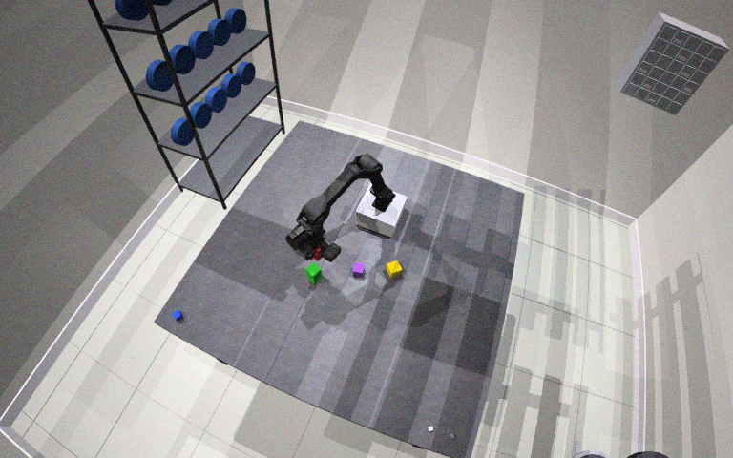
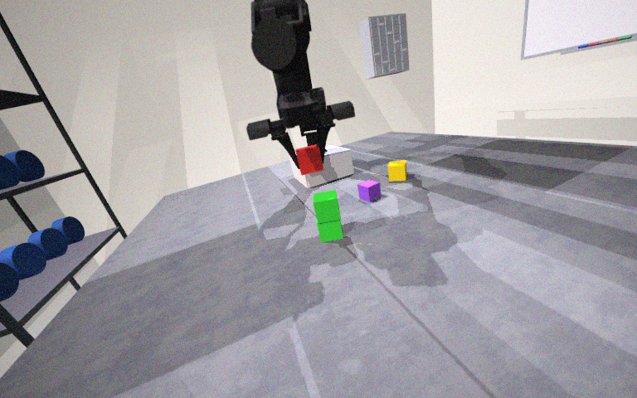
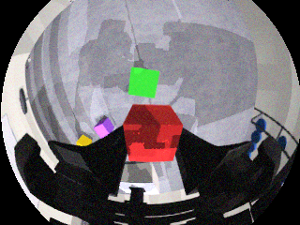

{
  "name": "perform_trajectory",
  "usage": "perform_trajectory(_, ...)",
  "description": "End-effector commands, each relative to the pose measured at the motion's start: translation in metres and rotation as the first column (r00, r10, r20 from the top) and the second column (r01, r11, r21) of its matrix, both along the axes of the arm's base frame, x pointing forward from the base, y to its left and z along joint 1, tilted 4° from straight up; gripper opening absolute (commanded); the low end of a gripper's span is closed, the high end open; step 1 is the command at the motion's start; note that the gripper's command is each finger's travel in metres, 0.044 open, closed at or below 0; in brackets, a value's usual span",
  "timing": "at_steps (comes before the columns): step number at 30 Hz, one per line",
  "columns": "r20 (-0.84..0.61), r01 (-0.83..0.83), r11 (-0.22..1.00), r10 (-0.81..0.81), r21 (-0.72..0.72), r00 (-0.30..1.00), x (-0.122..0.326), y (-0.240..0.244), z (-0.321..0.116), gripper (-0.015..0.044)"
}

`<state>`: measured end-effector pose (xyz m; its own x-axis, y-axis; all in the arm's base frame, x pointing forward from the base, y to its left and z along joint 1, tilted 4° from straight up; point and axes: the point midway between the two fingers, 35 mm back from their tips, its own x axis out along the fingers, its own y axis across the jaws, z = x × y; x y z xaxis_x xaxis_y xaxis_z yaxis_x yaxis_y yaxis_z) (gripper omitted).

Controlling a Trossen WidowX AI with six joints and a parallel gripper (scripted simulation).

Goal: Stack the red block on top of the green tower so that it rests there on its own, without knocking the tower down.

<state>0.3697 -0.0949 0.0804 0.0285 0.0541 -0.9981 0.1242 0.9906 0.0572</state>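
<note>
My gripper (image 2: 310, 161) (image 3: 150, 124) is shut on the red block (image 1: 316, 251) (image 2: 309, 159) (image 3: 153, 133) and holds it in the air, slightly tilted in the exterior view. The green tower (image 1: 313, 272) (image 2: 328, 215) (image 3: 143, 82) is two green blocks, one on the other, standing upright on the mat. The red block is higher than the tower and on the arm-base side of it, not touching it. In the wrist view the tower's top shows just beyond the red block. In the top view the arm partly hides the red block and the fingertips.
A purple block (image 1: 358, 269) (image 2: 369, 191) (image 3: 104, 127) and a yellow block (image 1: 393, 268) (image 2: 397, 171) (image 3: 83, 140) lie to one side of the tower. A small blue block (image 1: 177, 315) lies near the mat's corner. The white base (image 1: 372, 221) carries the arm. A rack (image 1: 231, 146) stands beyond the mat.
</note>
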Motion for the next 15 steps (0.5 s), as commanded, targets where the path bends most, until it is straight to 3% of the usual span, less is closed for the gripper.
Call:
perform_trajectory(1, -0.006, 0.001, 1.0, -0.001, 0.002, 1.0, 0.013, 0.003, -0.003, 0.0)
perform_trajectory(15, -0.003, 0.0, 1.0, 0.0, 0.002, 1.0, 0.044, 0.007, -0.011, 0.0)
